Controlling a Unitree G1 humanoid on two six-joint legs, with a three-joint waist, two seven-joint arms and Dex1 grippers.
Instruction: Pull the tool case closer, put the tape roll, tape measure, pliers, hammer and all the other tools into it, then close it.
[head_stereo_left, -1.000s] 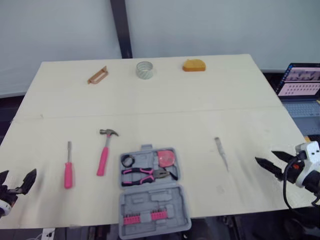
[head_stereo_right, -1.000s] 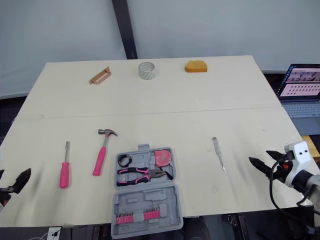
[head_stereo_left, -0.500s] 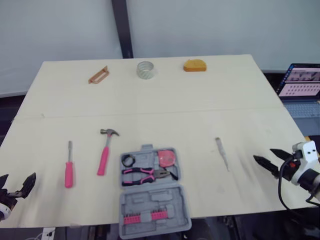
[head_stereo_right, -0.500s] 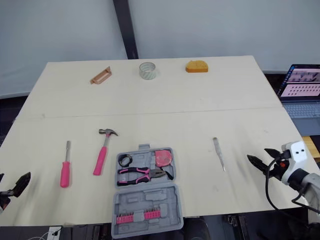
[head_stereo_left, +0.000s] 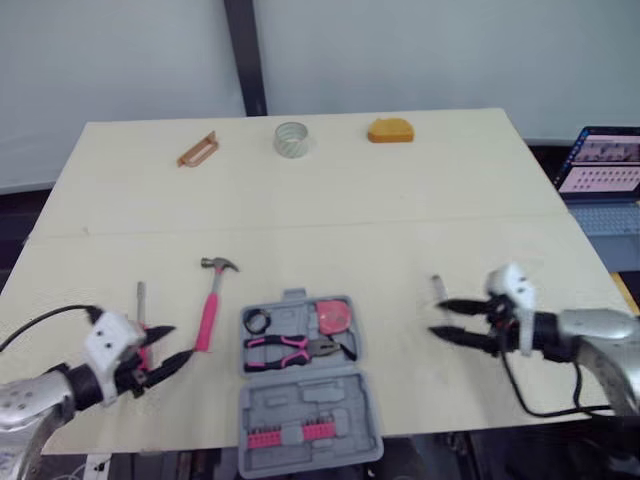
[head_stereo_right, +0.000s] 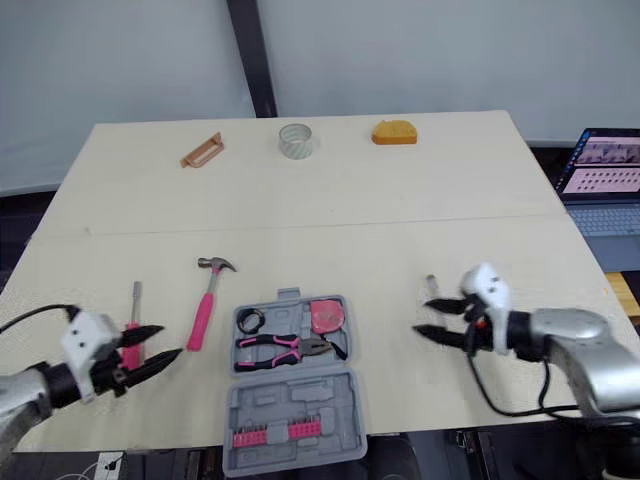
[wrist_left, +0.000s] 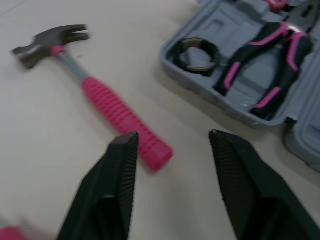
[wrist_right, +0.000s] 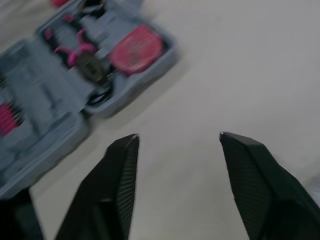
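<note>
Moulded grey tool case (head_stereo_left: 300, 402), ribbed pink-gripped hammer (head_stereo_left: 209, 312)

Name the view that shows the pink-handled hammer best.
Left wrist view: the pink-handled steel hammer lies whole and close, head to grip end. Both eye views show it small, left of the grey plastic tool case.

Pale wood table (head_stereo_left: 420, 190), white wall (head_stereo_left: 400, 50) w/ dark post (head_stereo_left: 240, 55).

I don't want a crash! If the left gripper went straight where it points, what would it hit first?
Probably the hammer, its pink handle just ahead of the left gripper; the tool case lies beyond.
</note>
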